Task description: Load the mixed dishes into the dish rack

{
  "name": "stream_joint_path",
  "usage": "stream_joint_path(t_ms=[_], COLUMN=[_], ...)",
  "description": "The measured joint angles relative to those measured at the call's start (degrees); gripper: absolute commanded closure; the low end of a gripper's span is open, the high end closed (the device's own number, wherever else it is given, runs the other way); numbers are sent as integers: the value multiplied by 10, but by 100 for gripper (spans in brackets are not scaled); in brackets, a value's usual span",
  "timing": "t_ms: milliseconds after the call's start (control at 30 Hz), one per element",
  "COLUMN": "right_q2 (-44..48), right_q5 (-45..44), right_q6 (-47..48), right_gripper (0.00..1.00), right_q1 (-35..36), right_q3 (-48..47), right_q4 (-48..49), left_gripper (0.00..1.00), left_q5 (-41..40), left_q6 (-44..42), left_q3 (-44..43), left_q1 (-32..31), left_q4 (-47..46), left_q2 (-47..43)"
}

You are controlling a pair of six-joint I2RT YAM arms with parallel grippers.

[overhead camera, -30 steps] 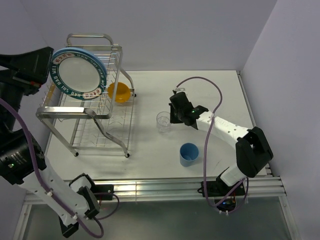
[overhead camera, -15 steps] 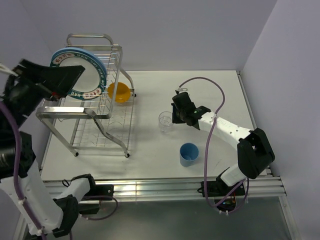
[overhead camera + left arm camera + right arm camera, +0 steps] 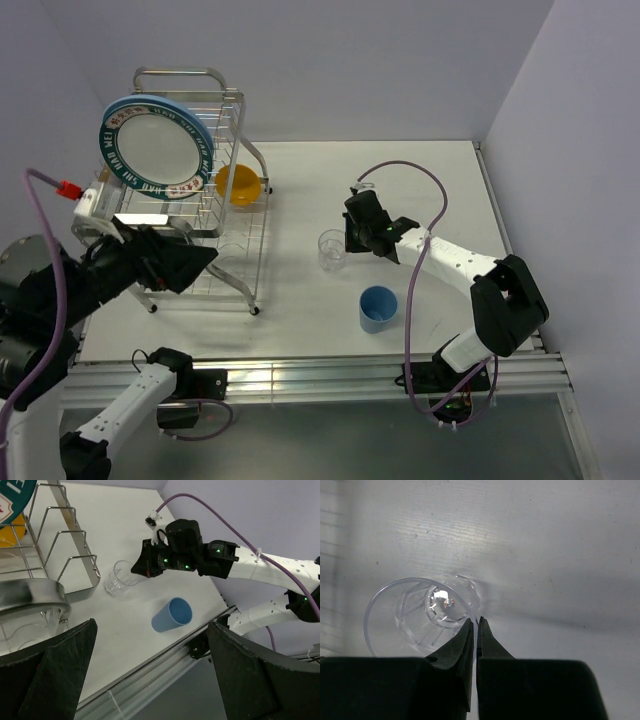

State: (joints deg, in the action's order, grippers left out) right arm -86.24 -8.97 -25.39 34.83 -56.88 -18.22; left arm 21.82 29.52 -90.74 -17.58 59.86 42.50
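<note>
The dish rack stands on the left of the table, its wire slots sized to hold flat pieces on edge. That is why the lettered plate stands upright in the top tier, with the edge of a blue plate showing just behind it. The left claw hangs at the near side of the rack with its fingers spread wide and nothing between them, on the move while the other arm holds nearly still. An orange bowl sits at the right side of the rack, behind the wires; whether it is inside the lower tier or only beside it I cannot tell. Well to the right of the rack a blue cup stands upright, not yet loaded. Between cup and rack stands the glass, upright; the right claw is pinched closed on its rim wall, a thin grip that suits a lift towards the rack
</note>
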Motion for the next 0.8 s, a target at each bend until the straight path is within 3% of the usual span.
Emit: stream_joint_path(t_ms=[300,533,800], right_q2=[0,1,-1], right_q5=[-11,-21,-37], right_q6=[6,6,3], right_gripper=[100,100,100], right_q1=[0,0,0], right_q3=[0,-8,-61], right_q4=[-5,-37,-78], left_gripper=[1,1,1], left_q5=[-4,-108,-208], left_q6=[-32,-64,-124], left_q3=[33,44,71], left_q1=[-12,-13,-13], left_q4=[-133,-189,-209], left_q2=[-9,48,54])
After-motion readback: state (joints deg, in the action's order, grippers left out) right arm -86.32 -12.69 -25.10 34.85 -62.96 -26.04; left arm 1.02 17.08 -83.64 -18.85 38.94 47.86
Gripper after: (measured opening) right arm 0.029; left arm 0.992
